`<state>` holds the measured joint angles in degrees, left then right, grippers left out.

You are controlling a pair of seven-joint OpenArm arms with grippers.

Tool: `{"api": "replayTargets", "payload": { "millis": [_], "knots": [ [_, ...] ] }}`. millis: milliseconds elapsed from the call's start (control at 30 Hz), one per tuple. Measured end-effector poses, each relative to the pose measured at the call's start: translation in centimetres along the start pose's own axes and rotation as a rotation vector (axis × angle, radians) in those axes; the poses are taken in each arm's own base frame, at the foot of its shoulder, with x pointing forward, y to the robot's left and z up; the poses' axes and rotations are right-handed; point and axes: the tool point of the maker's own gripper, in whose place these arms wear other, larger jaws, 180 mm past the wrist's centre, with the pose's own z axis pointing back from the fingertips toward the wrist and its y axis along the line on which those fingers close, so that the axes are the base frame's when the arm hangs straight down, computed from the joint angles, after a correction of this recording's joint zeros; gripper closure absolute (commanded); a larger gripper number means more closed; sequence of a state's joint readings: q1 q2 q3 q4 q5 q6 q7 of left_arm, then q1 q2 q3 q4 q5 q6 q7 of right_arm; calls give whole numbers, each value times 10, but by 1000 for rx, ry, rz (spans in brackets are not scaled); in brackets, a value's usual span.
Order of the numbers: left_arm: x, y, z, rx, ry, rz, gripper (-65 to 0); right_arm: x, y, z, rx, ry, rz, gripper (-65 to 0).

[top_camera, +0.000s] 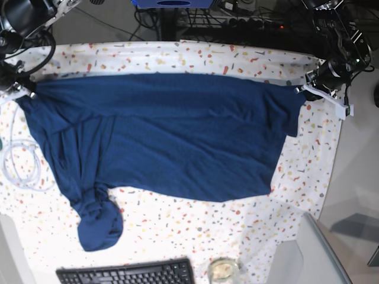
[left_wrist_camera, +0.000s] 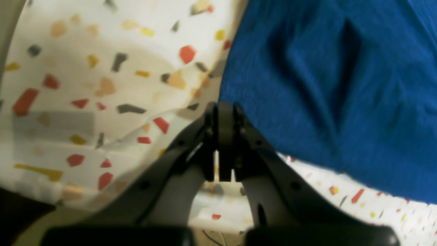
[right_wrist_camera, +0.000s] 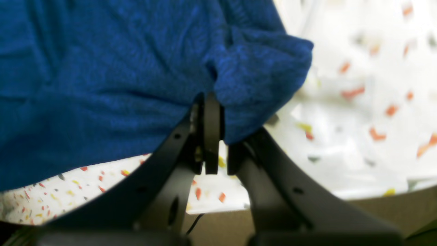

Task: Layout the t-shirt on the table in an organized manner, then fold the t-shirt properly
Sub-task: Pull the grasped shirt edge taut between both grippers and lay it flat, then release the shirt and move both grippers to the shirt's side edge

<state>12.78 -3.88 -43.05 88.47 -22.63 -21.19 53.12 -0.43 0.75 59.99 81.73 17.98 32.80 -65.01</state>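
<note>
While both grippers are pinched on opposite far corners of the dark navy blue soft t-shirt (top_camera: 160, 136), left gripper (left_wrist_camera: 224, 112) and right gripper (right_wrist_camera: 209, 102) should pull apart evenly, low over the white speckled table (top_camera: 177, 234), until the bunched sleeve flattens

Surroundings: black keyboard (top_camera: 125, 273) at near edge; small glass dish (top_camera: 222, 269) beside it; coiled white cable (top_camera: 16, 160) at one side; dark cables and power strip (top_camera: 260, 22) behind; grey floor (top_camera: 361, 171).
</note>
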Motion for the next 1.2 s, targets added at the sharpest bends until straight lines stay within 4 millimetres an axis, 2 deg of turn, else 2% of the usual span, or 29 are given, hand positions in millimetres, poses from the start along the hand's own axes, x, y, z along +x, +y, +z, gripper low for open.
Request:
{"api": "replayTargets", "payload": {
  "millis": [100, 233, 600, 867, 1067, 1133, 1200],
  "knots": [
    [-1, 6, 3, 12, -38, -2, 0, -8, -7, 1, -13, 2, -3, -3],
    [-25, 17, 9, 35, -3, -4, 0, -24, -17, 3, -32, 26, -4, -3],
    [-46, 31, 19, 65, -10, -6, 0, -40, -25, 5, -50, 54, -8, -2],
    [-48, 31, 19, 64, -12, -3, 0, -50, -31, 7, -59, 70, -21, -6],
    [-51, 29, 19, 61, -8, 5, 0, -52, -26, 7, -58, 55, -41, -14],
    [-51, 28, 19, 60, -9, 5, 0, -50, -28, 14, -73, 32, -50, -71],
    [-51, 29, 19, 60, -8, 5, 0, -44, -29, 20, -91, 9, -35, -203]
  ]
}}
